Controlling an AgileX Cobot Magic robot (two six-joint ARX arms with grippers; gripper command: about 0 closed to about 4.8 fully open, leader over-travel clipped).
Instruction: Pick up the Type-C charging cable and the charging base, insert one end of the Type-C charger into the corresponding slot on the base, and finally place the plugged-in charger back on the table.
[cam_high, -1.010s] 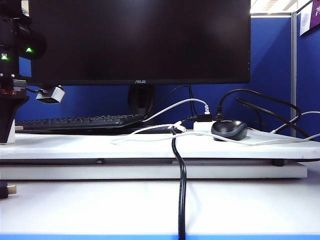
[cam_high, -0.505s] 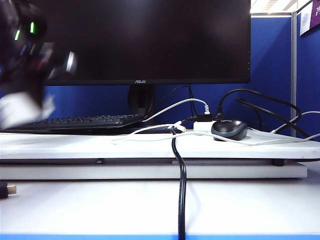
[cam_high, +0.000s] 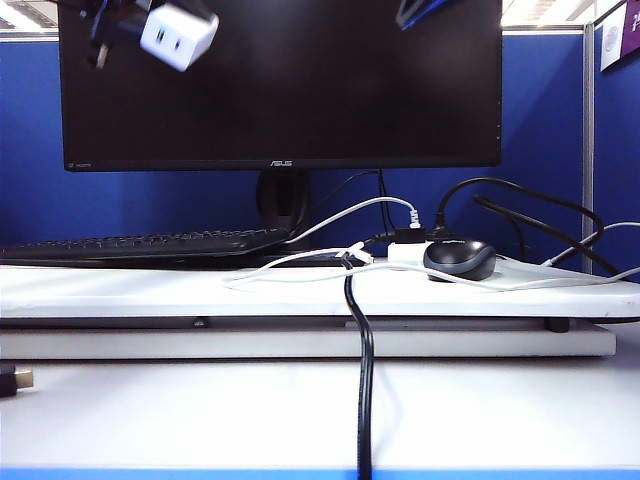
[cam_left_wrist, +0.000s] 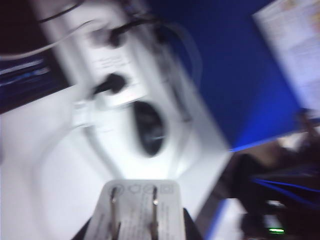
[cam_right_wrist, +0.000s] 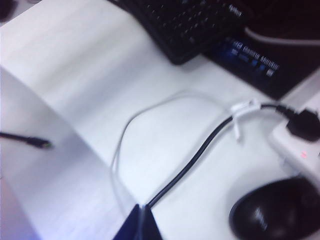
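Charging base (cam_high: 179, 35): clamped in left gripper (cam_high: 125, 22), high before the monitor (cam_high: 280, 80), upper left, ports outward. Type-C charging cable (cam_high: 300, 262): on table (cam_high: 150, 295), stretched sideways below the monitor. Right gripper (cam_right_wrist: 140, 222): clenched, empty, directly above cable, nearer arm.

Black ASUS monitor (cam_high: 280, 80) against a blue partition (cam_high: 540, 130), black keyboard (cam_high: 150, 243) below it, black mouse (cam_high: 459, 259) beside a white power strip (cam_high: 408, 252), thick black cable (cam_high: 362, 380) trailing over the front edge
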